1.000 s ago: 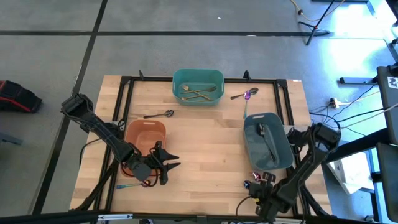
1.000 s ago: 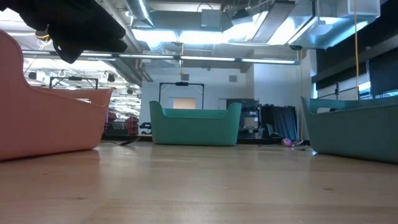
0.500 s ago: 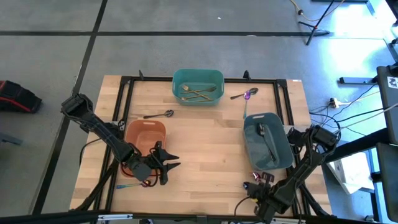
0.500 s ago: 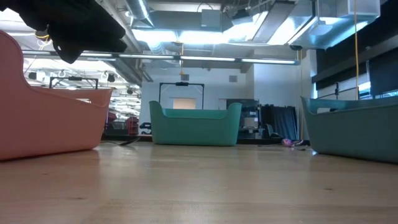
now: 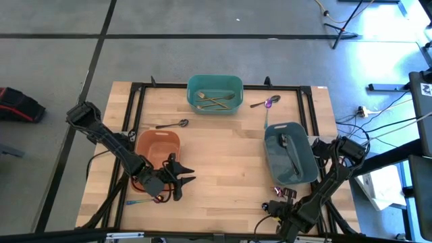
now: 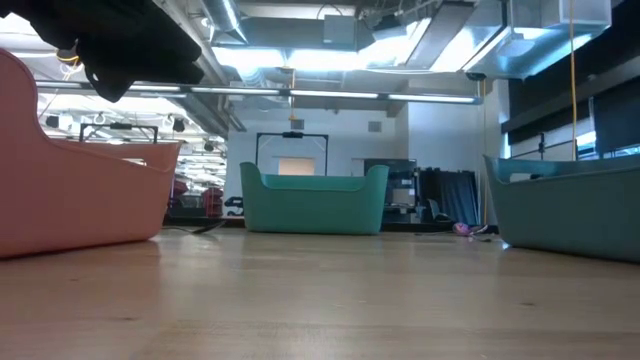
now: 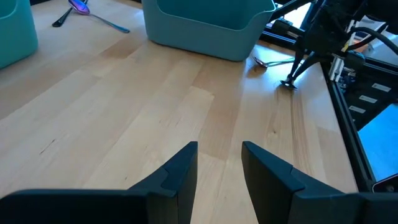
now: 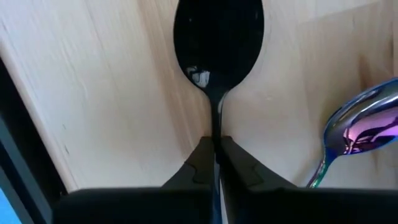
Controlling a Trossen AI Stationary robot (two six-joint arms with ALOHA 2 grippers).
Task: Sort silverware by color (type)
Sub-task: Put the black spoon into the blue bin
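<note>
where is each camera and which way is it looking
High view: above the table, looking straight down; both arms show, left gripper beside the orange bin.
Low view: at tabletop height, level across the table toward the teal bin.
Left wrist: forward past its open fingers; shares the right gripper with the high view.
Right wrist: down on the black spoon it pinches.

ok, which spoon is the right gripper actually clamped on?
The black spoon: the right gripper pinches its thin neck just below the bowl. The iridescent purple-blue spoon lies beside it on the wood, untouched.
</note>
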